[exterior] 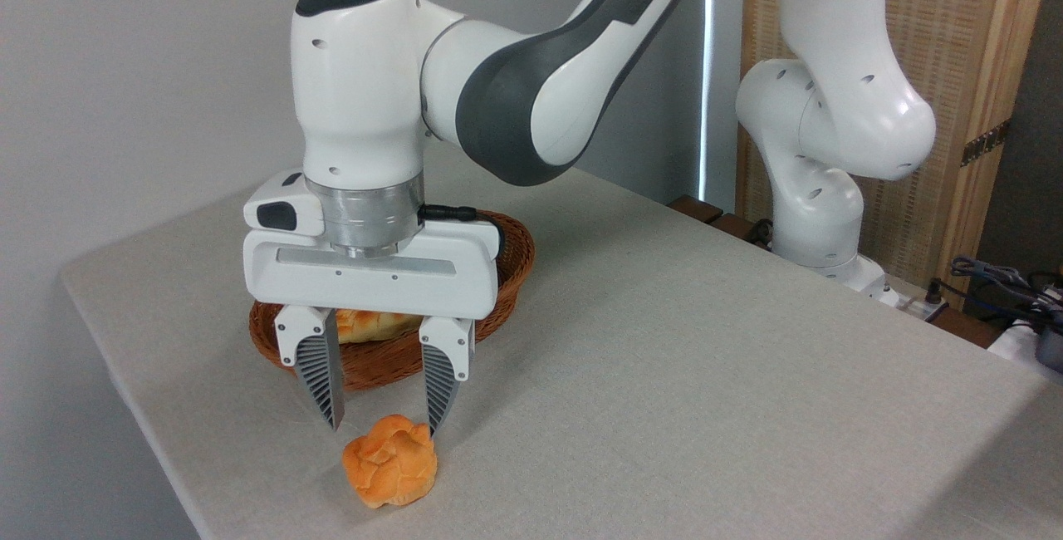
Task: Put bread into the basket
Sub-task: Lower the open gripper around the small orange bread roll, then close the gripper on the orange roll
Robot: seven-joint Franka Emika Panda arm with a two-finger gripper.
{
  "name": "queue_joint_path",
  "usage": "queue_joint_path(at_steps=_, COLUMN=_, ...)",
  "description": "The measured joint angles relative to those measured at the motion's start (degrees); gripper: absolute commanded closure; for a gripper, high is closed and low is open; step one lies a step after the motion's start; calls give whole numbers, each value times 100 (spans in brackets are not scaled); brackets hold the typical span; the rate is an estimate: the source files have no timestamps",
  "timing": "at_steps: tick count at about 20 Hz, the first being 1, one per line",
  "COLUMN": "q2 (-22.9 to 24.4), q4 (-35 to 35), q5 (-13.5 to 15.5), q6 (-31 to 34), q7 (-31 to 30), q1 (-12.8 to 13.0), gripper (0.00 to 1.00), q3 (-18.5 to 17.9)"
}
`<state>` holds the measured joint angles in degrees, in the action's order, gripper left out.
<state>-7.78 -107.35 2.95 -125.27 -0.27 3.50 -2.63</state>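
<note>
A small orange-golden bun point(390, 461) with a lumpy, cracked top lies on the table near its left edge. My gripper point(386, 428) hangs just above it, open, fingertips pointing down on either side of the bun's top and holding nothing. Right behind the gripper sits the oval brown wicker basket point(515, 262), mostly hidden by the gripper's body. Inside it a pale loaf point(375, 326) shows between the fingers.
The beige table point(664, 374) ends to the left of the bun and runs on in front of it, out of view. The arm's base point(818, 208) stands at the back right, with cables point(996, 278) beside it and a wooden screen behind.
</note>
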Motion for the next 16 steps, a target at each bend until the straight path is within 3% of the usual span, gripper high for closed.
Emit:
queue_joint_path(at_steps=9, q2=-147, q4=-370, q5=0, q6=-633, q7=-1, q1=10, gripper=0, q3=54)
queue_joint_path(at_steps=10, q2=-147, q4=-385, q5=-1, q6=-634, q7=-1, q1=10, gripper=5, q3=59)
queue_joint_path(at_steps=13, q2=-148, q4=-462, q5=-170, q6=-701, q7=-1, q1=14, gripper=35, q3=64)
queue_joint_path(at_steps=16, q2=-149, q4=-551, q5=-305, q6=-747, q7=-1, q1=31, gripper=50, q3=74)
